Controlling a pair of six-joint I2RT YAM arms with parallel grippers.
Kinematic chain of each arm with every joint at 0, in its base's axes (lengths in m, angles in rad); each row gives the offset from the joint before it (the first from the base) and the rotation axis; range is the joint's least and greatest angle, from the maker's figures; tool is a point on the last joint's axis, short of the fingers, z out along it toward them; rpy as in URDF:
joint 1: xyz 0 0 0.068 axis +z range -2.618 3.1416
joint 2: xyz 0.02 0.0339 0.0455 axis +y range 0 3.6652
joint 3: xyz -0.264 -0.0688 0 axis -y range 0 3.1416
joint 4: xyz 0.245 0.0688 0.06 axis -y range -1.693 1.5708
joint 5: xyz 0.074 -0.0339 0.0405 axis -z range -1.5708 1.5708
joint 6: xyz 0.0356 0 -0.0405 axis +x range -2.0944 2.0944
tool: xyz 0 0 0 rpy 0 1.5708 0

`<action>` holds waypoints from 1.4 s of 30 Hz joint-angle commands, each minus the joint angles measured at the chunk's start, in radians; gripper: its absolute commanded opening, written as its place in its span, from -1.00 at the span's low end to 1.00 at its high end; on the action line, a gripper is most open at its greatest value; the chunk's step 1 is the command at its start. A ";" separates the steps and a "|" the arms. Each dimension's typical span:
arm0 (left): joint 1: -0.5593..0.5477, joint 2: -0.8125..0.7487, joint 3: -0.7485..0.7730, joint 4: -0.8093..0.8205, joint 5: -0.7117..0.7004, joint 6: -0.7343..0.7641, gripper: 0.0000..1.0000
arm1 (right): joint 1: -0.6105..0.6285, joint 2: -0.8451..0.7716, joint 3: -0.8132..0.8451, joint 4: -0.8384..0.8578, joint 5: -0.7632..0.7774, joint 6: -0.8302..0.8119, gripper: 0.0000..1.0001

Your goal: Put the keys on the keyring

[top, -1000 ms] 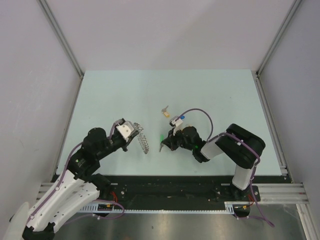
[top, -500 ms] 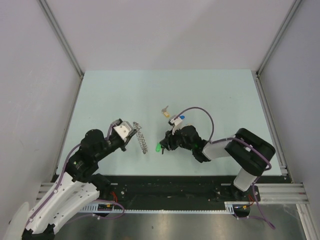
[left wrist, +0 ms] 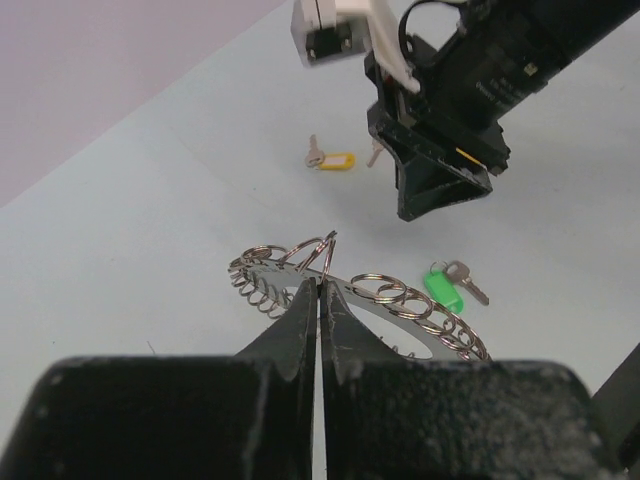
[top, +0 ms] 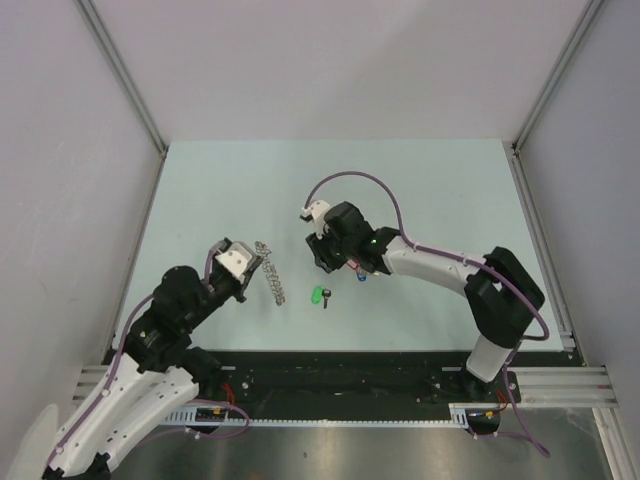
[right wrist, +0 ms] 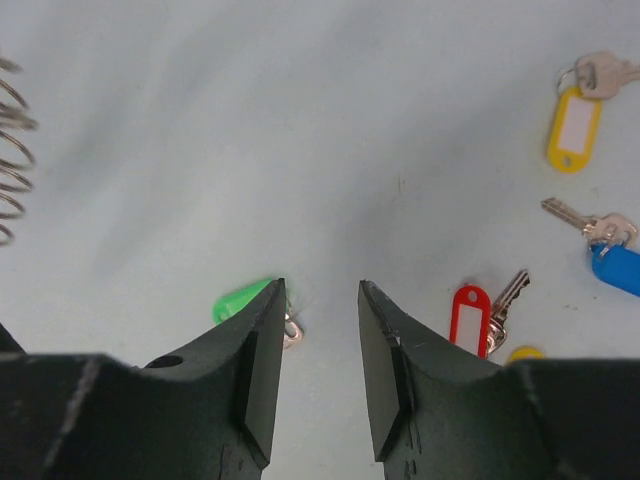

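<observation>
At the desk's [top: 200,180] near left, the left hand [left wrist: 320,290] is pressed together on the keyring [left wrist: 400,300], pinching its edge. The right hand [right wrist: 320,300] hangs spread and empty over the desk, the green key [right wrist: 240,300] just beside one finger. The red key [right wrist: 468,315], blue key [right wrist: 615,268] and yellow key [right wrist: 572,125] lie near.

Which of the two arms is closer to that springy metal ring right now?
The left. The left tool pinches the ring at its edge; the right tool hangs open beyond the ring, beside the green-tagged key.
</observation>
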 commanded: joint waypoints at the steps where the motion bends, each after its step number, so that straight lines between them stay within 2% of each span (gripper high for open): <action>1: 0.003 -0.061 -0.005 0.016 -0.093 -0.061 -0.99 | -0.006 0.107 0.139 -0.328 -0.043 -0.123 -0.22; 17: 0.003 -0.084 -0.028 0.012 -0.153 -0.055 -0.99 | 0.009 0.428 0.550 -0.660 -0.132 -0.266 -0.27; 27: 0.003 -0.085 -0.033 0.012 -0.151 -0.055 -0.99 | 0.023 0.534 0.694 -0.808 -0.141 -0.306 -0.34; 42: 0.003 -0.082 -0.034 0.012 -0.140 -0.055 -0.99 | 0.037 0.594 0.764 -0.881 -0.155 -0.340 -0.51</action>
